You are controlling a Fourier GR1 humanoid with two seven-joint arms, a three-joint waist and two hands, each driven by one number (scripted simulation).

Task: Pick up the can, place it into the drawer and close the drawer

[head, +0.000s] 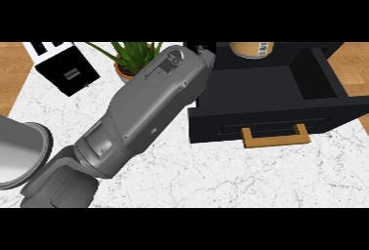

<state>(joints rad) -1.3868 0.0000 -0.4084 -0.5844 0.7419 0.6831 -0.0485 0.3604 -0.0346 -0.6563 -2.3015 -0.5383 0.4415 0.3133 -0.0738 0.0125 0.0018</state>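
Orientation first: the tan cylindrical can with a pale printed band [252,49] shows only its rounded lower end at the view's top edge. You can read its long axis as running roughly up the view, and no more than that. It sits just right of your left hand [198,47], over the far part of the black box-shaped drawer [216,128]. You cannot tell whether it rests there or is held.

Only a sliver of black hand shows past the end of the grey forearm [137,112], so you cannot tell whether it is open or closed, or whether it touches the can.

The drawer is pulled out, nearer you and right of the hand, with its wooden handle [275,136] facing you. Just left of the hand, close against the forearm, is a green plant in a terracotta pot [133,53], and further left a black square block [69,73]. The grey rounded shape by the elbow at the left edge is part of your own arm. A broad stretch of white marble counter [216,176] shows between forearm and drawer front.
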